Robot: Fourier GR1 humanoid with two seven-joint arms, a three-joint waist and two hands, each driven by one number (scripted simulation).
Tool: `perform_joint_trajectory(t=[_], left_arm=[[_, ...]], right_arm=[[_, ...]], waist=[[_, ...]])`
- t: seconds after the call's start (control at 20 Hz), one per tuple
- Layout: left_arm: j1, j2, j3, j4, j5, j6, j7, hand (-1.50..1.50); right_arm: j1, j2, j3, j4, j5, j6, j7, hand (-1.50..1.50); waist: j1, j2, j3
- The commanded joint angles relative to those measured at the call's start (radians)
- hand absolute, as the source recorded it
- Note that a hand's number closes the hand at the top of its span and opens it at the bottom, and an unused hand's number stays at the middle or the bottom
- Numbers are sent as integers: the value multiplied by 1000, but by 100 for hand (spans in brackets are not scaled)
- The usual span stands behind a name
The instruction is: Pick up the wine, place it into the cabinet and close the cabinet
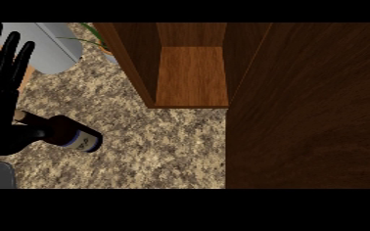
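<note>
The wine bottle is dark, with a blue-and-white label near its base and its neck pointing to the left edge. It shows over the speckled counter at the lower left. My left hand is at the left edge with its fingers straight and pointing up; its palm lies dark against the bottle's neck, and I cannot tell whether they touch. The wooden cabinet stands open in the middle, its inner shelf bare. Its door is swung out and fills the right side. My right hand does not show.
A grey-white rounded object sits at the upper left. A potted plant stands beside the cabinet's left wall. Bare counter lies between the bottle and the cabinet opening.
</note>
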Motion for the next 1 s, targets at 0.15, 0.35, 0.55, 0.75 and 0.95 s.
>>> perform_joint_trajectory(t=[0.15, 0.35, 0.55, 0.75, 0.95], left_arm=[[21, -25, -39, 14, -47, 11, -31, -150], [93, 17, 37, -57, 30, -31, 9, -150], [151, -31, 9, 13, -19, -64, -95, -150], [167, 23, 84, 33, 4, -92, -82, -150], [106, 6, 36, 14, -65, 1, -23, -150]], right_arm=[[-94, 1, 10, -49, -9, -43, 130, -150], [-51, 0, -22, -113, -51, -37, 164, -150], [-87, 30, -13, -40, -16, -34, 126, -150], [-116, 38, 4, -49, 9, -47, 152, -150], [-34, 48, -13, -31, 6, 33, 88, -150]], waist=[[2, 1, 0], [2, 0, 0], [2, 1, 0], [4, 1, -1], [-1, 1, 0]])
